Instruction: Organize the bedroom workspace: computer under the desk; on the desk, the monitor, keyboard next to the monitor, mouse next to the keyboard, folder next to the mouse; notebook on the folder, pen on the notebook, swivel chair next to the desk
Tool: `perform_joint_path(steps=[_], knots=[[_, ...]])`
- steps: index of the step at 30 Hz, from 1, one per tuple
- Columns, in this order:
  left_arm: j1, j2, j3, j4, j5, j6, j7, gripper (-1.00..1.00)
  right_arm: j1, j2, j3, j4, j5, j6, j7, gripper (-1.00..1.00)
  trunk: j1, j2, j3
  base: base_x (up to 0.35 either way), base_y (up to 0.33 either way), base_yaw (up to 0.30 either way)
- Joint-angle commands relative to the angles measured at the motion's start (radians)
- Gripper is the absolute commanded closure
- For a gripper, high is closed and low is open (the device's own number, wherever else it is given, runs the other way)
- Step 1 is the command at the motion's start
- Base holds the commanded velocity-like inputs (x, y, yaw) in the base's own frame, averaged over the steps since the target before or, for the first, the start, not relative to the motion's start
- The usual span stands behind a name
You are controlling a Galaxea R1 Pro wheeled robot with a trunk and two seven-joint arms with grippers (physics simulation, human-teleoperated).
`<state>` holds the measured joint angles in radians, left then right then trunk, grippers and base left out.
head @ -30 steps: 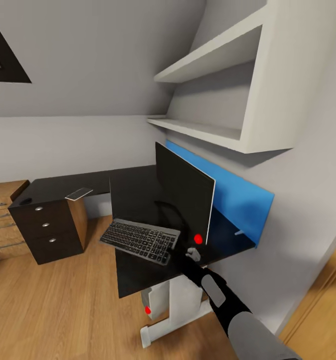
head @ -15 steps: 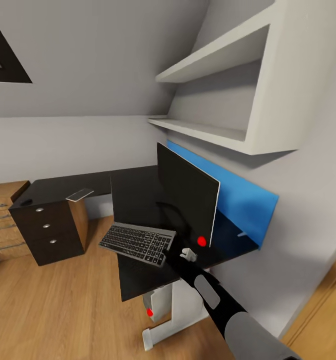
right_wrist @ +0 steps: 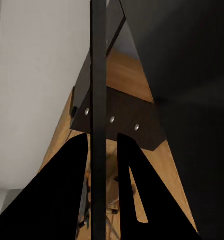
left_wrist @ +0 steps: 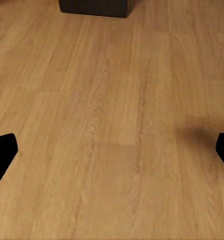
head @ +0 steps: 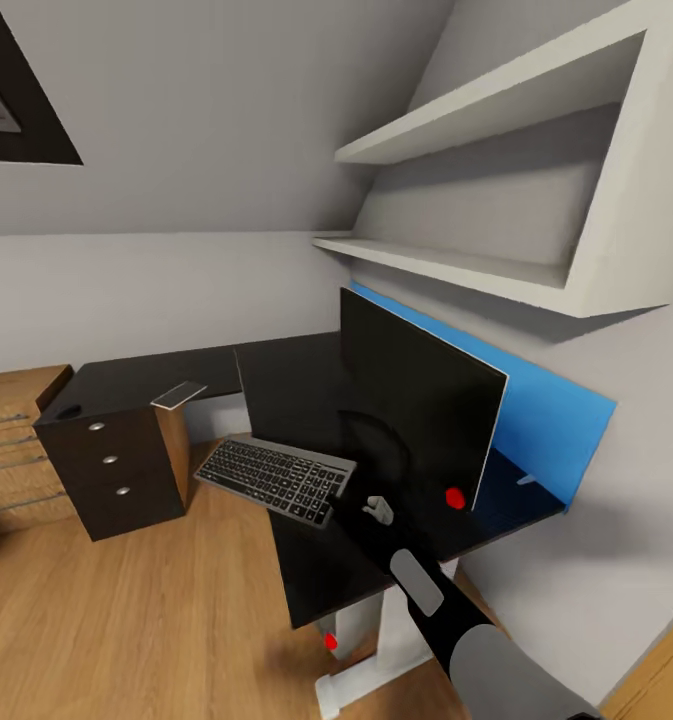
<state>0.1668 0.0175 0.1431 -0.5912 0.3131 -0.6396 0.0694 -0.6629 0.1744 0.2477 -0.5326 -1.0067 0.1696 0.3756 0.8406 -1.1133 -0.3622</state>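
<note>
A glossy black L-shaped desk (head: 276,385) stands on wood flooring (head: 126,610) against grey walls, carrying a wide black monitor (head: 416,405). The right gripper (right_wrist: 103,170) pinches the slim dark-grey keyboard (head: 276,478), which overhangs the desk's edge. The left gripper (left_wrist: 112,150) hangs spread wide over the floor.

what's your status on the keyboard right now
Right end effector shut on keyboard, which overhangs the desk edge. Left end effector open over floor. Monitor close behind.

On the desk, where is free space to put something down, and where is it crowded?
Free: the desk top behind the keyboard, and the wing between that corner and the small flat object. Crowded: the near end, with keyboard, monitor and right claw.
</note>
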Motion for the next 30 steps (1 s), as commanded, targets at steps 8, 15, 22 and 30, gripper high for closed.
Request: perform_joint_path(steps=[8, 15, 22, 30], knots=[[0.0, 0.124, 0.003, -0.069, 0.282, 0.386, -0.12, -1.0, -0.001, 0.0, -0.001, 0.002, -0.013, -0.024, 0.002, 1.0, 0.0, -0.001, -0.001, 0.076, 0.322, -0.085], [0.0, 0.147, 0.005, -0.08, 0.336, 0.45, -0.168, -1.0, -0.001, 0.0, 0.0, 0.01, -0.015, -0.041, 0.002, 1.0, 0.0, -0.001, -0.001, 0.006, 0.332, -0.245], [0.0, 0.149, 0.006, -0.081, 0.338, 0.452, -0.17, -1.0, 0.0, 0.0, 0.001, 0.022, -0.015, -0.094, 0.002, 1.0, 0.0, -0.001, -0.001, 0.0, 0.333, -0.224], [0.0, 0.144, 0.006, -0.081, 0.336, 0.449, -0.165, -1.0, 0.001, 0.0, -0.001, 0.026, -0.059, -0.1, 0.003, 1.0, 0.0, -0.001, -0.001, -0.026, 0.278, -0.028]])
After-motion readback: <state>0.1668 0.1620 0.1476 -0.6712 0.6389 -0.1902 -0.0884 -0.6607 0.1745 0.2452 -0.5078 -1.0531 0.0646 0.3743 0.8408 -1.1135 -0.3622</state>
